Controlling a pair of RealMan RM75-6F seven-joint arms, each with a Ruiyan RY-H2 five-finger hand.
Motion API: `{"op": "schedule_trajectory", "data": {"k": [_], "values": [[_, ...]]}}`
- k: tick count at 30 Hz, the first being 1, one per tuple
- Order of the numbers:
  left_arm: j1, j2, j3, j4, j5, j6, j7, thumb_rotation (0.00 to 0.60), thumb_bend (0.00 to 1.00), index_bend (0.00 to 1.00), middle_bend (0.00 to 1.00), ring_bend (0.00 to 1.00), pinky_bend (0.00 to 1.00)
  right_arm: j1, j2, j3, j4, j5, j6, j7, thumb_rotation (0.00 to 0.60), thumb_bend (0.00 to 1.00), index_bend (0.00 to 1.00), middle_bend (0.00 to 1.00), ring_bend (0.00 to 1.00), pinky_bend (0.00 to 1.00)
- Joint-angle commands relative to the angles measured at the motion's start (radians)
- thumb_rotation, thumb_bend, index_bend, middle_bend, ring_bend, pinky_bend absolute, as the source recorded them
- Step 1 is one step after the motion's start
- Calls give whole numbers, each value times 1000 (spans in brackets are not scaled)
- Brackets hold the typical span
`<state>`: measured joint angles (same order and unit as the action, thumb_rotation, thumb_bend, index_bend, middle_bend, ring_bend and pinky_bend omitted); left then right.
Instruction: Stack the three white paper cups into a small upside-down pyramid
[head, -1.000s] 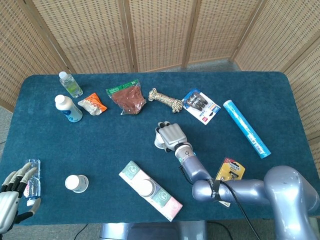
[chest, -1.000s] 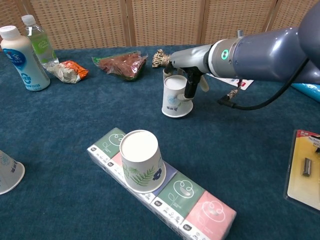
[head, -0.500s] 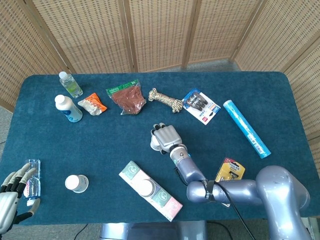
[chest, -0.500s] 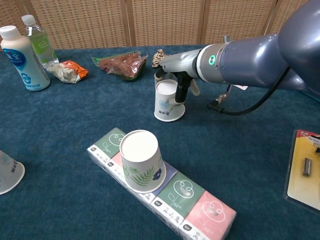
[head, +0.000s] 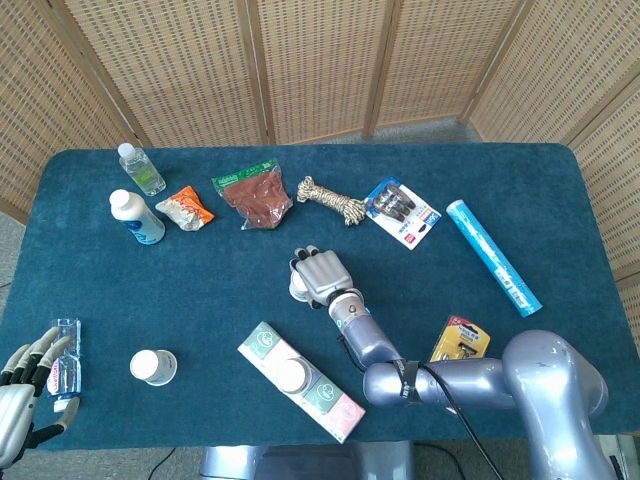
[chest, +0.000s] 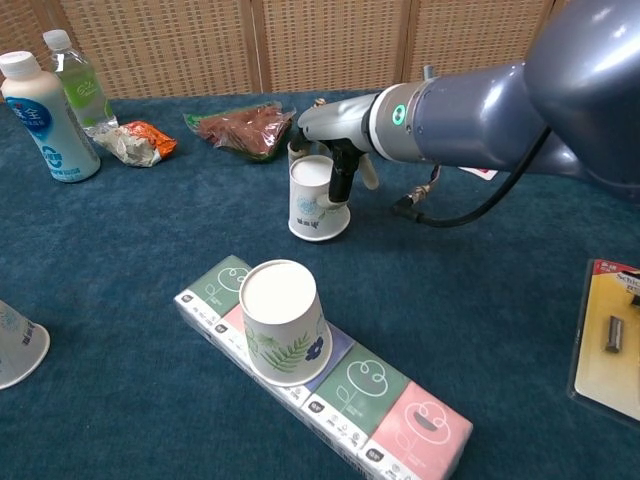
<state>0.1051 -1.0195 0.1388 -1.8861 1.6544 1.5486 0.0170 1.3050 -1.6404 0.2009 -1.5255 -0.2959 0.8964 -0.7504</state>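
Note:
My right hand (chest: 338, 160) (head: 320, 272) grips an upside-down white paper cup (chest: 314, 200) (head: 298, 289) near the table's middle, fingers wrapped round its top and far side. The cup's rim is at or just above the cloth. A second cup (chest: 283, 322) (head: 292, 375) stands upside-down on a long tissue pack (chest: 390, 405) (head: 325, 398) at the front. The third cup (chest: 14, 345) (head: 153, 366) sits upside-down at the front left. My left hand (head: 24, 385) hovers off the table's front-left corner, fingers apart and empty.
Along the back lie two bottles (chest: 45, 110) (chest: 80, 85), an orange snack packet (chest: 135, 142), a brown bag (chest: 245, 128) and a rope coil (head: 330, 200). A battery pack (head: 402, 212), blue tube (head: 492, 256) and razor card (chest: 610, 335) lie right. A clear bottle (head: 65, 368) lies by my left hand.
My right hand has carried its cup leftward across the table, toward the tissue pack's far end. The other two cups and my left hand have not moved.

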Motion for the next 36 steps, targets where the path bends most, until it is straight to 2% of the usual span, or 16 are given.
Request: {"op": "schedule_trajectory", "data": {"k": [1,7,16,27,36], "values": [[0,0,0,-1,-1,-1,1,600,445,27,0,0,0,3,-5,-4,7,6,-5,-2,600,455,244,132,86,584],[0,1,-2,-4,-1,-1,6,600,445,26,0,0,0,4,3,-15,0,6,2,-10,600,452,134,73,28,447],[-14,6,-7,-21,15,-12,28,600,445,13,0,0,0,-10,66,-40,-78,12,31,-26,600,454,13,1,0,317],[-83,35,-22,-85,62,-87,112,600,446,0,0,0,0,-111,235,-94,-245,-46,125,22,600,463,0,0,0,273],[-187,42,-52,-159,81,-224,223,600,448,0,0,0,0,-226,331,-114,-311,-186,204,120,600,497,0,0,0,244]]}}
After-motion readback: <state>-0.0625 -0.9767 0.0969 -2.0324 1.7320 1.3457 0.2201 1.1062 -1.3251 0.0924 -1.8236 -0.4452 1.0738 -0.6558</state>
